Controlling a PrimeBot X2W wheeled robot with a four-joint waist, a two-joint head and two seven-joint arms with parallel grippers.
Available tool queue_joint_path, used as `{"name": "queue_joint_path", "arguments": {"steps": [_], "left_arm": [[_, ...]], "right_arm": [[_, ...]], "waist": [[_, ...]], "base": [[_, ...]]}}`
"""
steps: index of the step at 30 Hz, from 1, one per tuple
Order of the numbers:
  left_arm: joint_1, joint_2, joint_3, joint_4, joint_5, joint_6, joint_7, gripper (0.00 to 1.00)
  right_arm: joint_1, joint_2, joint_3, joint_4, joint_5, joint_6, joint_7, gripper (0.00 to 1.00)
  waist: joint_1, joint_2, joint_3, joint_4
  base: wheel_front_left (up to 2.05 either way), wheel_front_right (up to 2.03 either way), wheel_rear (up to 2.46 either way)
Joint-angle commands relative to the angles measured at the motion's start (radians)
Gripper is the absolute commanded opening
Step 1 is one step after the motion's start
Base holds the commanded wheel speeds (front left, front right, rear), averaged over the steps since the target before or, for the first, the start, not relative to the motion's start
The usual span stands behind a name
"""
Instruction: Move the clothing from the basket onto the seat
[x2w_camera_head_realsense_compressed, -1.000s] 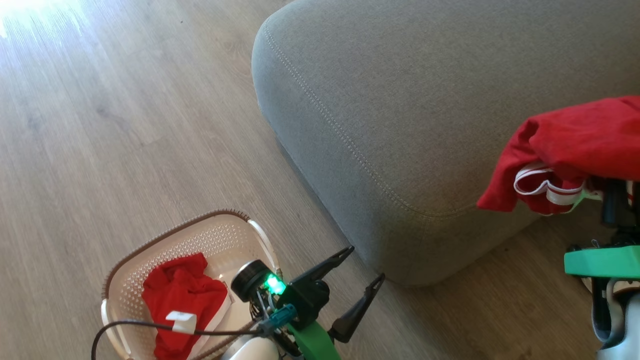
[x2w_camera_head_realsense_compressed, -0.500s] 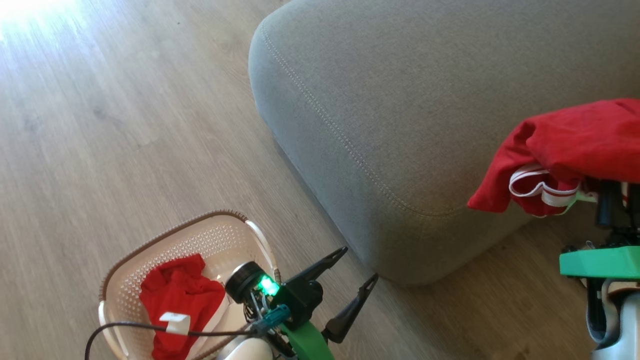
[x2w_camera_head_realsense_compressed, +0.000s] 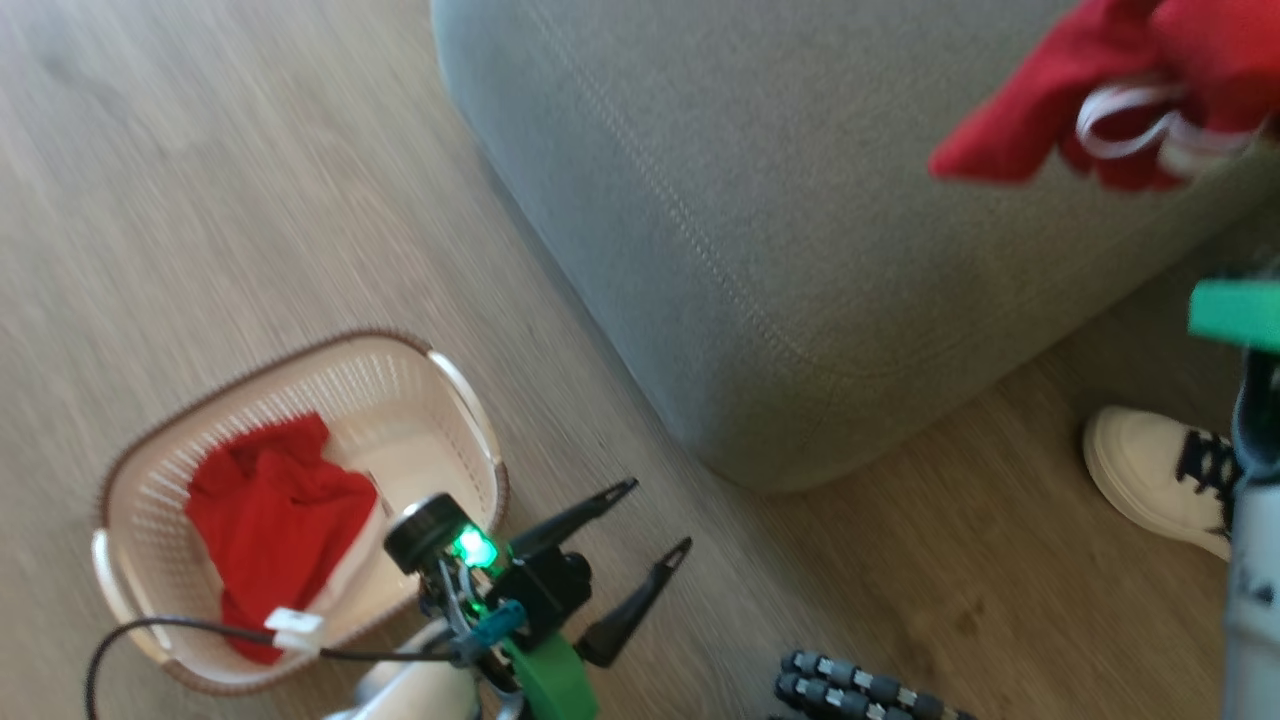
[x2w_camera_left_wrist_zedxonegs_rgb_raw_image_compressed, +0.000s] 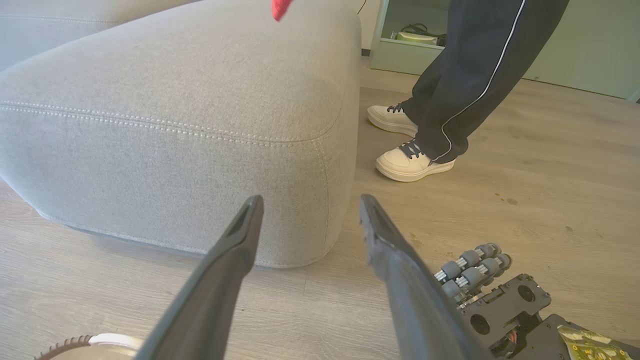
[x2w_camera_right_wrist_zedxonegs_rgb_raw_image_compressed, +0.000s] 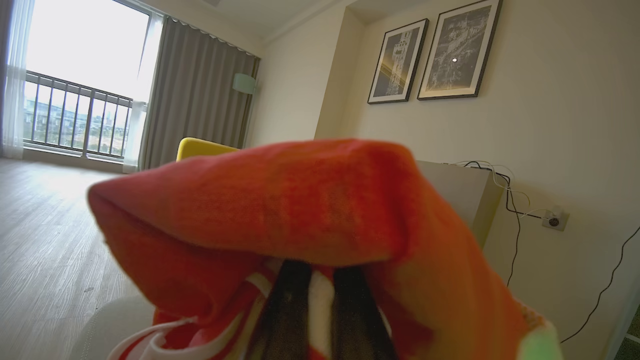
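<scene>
One red piece of clothing (x2w_camera_head_realsense_compressed: 265, 515) lies in the cream basket (x2w_camera_head_realsense_compressed: 135, 490) on the floor at the lower left. My left gripper (x2w_camera_head_realsense_compressed: 657, 515) hangs open just right of the basket, empty, its fingers (x2w_camera_left_wrist_zedxonegs_rgb_raw_image_compressed: 235, 250) pointing at the grey seat (x2w_camera_left_wrist_zedxonegs_rgb_raw_image_compressed: 165, 95). My right gripper (x2w_camera_right_wrist_zedxonegs_rgb_raw_image_compressed: 314, 280) is shut on the other red piece of clothing (x2w_camera_right_wrist_zedxonegs_rgb_raw_image_compressed: 310, 200), which drapes over its fingers. In the head view that clothing (x2w_camera_head_realsense_compressed: 1090, 100) hangs above the seat's (x2w_camera_head_realsense_compressed: 800, 180) near right part.
A person stands right of the seat, dark trousers (x2w_camera_left_wrist_zedxonegs_rgb_raw_image_compressed: 475, 65) and white shoes (x2w_camera_left_wrist_zedxonegs_rgb_raw_image_compressed: 407, 162), one shoe (x2w_camera_head_realsense_compressed: 1150, 480) near my right arm. My roller base (x2w_camera_head_realsense_compressed: 860, 690) shows at the bottom. Wooden floor surrounds the basket.
The head camera has tilted, shifting the whole picture and bringing the shoe in. Relative to the seat, the held clothing has risen and gone further over it. The left gripper stays open.
</scene>
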Motion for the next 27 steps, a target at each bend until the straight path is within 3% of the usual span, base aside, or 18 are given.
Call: {"name": "queue_joint_path", "arguments": {"steps": [1,13,20,27], "left_arm": [[-0.032,0.013,0.022,-0.035,0.008,-0.001,-0.005,1.00],[-0.052,0.137,0.025,-0.094,0.022,-0.001,-0.005,1.00],[-0.067,0.158,0.038,-0.135,0.025,-0.001,-0.005,1.00],[-0.082,0.158,0.056,-0.160,0.032,-0.001,-0.005,1.00]], "right_arm": [[-0.044,-0.021,0.015,-0.025,0.012,0.007,-0.006,0.00],[-0.425,-0.118,-0.044,0.220,0.087,0.007,-0.006,0.00],[-0.616,-0.182,-0.134,0.503,0.142,0.007,-0.006,0.00],[-0.769,-0.228,-0.186,0.776,0.082,0.007,-0.006,0.00]], "waist": [[-0.0001,0.0000,0.068,-0.011],[-0.0001,0.0000,0.241,0.021],[-0.0001,0.0000,0.311,0.086],[-0.0001,0.0000,0.372,0.152]], "base": [[0.00,0.00,0.00],[0.00,0.00,0.00],[0.00,0.00,0.00],[0.00,0.00,0.00]]}}
